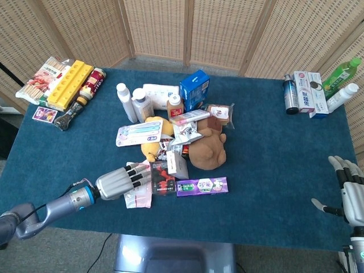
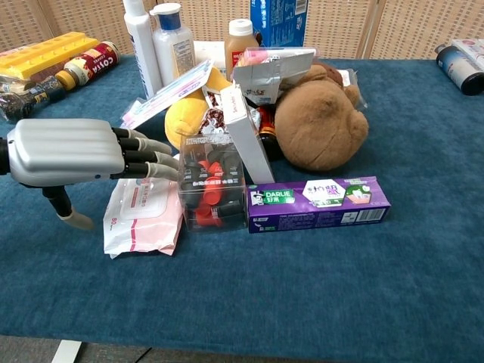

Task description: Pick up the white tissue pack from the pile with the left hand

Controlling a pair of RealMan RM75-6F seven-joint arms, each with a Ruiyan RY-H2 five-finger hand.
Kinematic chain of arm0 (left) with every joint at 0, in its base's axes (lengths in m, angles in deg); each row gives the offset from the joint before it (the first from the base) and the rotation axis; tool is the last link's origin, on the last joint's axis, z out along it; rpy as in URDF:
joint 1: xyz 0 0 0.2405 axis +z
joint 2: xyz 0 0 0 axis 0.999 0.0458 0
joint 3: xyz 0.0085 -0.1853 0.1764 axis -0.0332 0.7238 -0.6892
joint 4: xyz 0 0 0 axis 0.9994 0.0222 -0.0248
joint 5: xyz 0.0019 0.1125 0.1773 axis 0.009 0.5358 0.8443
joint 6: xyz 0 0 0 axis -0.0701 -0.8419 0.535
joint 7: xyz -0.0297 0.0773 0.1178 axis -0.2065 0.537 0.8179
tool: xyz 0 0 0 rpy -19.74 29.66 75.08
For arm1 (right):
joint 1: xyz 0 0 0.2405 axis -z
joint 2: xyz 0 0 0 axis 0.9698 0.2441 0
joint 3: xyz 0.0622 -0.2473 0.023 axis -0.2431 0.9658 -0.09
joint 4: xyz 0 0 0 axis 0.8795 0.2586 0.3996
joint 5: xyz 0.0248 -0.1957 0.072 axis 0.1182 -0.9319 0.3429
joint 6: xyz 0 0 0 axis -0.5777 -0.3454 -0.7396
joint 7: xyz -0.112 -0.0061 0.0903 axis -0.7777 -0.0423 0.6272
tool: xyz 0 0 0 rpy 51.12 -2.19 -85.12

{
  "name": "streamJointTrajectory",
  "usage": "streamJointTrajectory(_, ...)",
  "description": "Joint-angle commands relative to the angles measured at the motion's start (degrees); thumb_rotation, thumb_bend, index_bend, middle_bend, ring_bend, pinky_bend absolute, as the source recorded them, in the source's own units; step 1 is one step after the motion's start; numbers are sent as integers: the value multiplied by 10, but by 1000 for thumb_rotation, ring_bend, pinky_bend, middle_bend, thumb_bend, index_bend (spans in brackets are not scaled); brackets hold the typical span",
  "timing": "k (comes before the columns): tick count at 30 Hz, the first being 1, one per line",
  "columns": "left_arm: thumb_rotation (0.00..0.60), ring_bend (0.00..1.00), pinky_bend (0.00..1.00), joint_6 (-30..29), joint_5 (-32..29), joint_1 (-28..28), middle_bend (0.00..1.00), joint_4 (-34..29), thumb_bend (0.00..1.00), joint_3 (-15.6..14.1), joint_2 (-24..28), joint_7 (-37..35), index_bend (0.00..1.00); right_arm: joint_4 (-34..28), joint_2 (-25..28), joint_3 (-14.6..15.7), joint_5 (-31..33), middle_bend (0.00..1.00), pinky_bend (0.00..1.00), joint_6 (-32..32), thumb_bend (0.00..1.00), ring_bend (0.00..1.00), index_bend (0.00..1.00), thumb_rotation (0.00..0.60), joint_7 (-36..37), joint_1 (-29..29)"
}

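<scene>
Where wicker screens (image 1: 187, 28) stand behind, blue-clothed table (image 1: 267, 170), cluttered pile (image 1: 182, 142).

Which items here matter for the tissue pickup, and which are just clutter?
Job: white tissue pack; left hand, fingers spread above it.
Clutter: purple toothpaste box, clear box, brown plush, right hand idle.

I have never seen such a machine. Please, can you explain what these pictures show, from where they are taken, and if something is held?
This is a robot with two arms ending in metal hands. One picture looks down from its head, the other forward from its chest. On the blue cloth table lies a pile: a brown plush toy, a purple toothpaste box, a clear plastic box and a flat white tissue pack. The left hand stretches its fingers above that pack, holding nothing. The right hand is open and apart from the pile.
</scene>
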State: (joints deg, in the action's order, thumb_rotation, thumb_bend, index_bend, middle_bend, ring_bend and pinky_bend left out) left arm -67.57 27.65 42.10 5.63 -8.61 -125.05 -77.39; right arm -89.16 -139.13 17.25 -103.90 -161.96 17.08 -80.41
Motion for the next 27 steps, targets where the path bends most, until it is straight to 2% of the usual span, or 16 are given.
streamJointTrajectory(1, 600, 0, 167, 5, -5, -5, 0, -3, 0, -2, -3, 4, 33, -1, 1, 0, -1, 0, 0, -1, 0, 0, 0, 600, 2, 1)
streamJointTrajectory(13, 600, 0, 175, 43, -22, -33, 0, -1, 0, -7, -15, 27, 42, -1, 2, 0, -4, 0, 0, -1, 0, 0, 0, 600, 5, 1)
streamJointTrajectory(16, 600, 5, 231, 43, -30, -36, 3, -3, 0, -6, -19, 25, 90, 0, 3, -1, -4, 0, 0, -2, 0, 0, 0, 600, 9, 2)
streamJointTrajectory(18, 600, 58, 302, 43, -34, -38, 90, -3, 0, -6, -22, 25, 167, 0, 4, -1, -4, 0, 0, -2, 0, 0, 0, 600, 11, 2)
streamJointTrajectory(19, 600, 139, 364, 45, -35, -39, 202, -4, 0, -6, -23, 26, 248, 0, 4, -1, -4, 0, 0, -2, 0, 0, 0, 600, 12, 2)
streamJointTrajectory(20, 600, 195, 404, 47, -37, -40, 272, -4, 0, -7, -25, 28, 299, 0, 4, -1, -5, 0, 0, -2, 0, 0, 0, 600, 12, 2)
streamJointTrajectory(21, 600, 297, 468, 47, -39, -40, 371, -5, 0, -7, -26, 30, 385, 0, 4, -1, -6, 0, 0, -2, 0, 0, 0, 600, 13, 2)
streamJointTrajectory(23, 600, 430, 540, 44, -41, -40, 492, -5, 0, -6, -30, 37, 498, 0, 4, -1, -7, 0, 0, -3, 0, 0, 0, 600, 14, 2)
streamJointTrajectory(27, 600, 577, 622, 26, -40, -37, 650, -5, 0, -5, -32, 46, 634, 1, 4, -1, -7, 0, 0, -4, 0, 0, 0, 600, 16, 3)
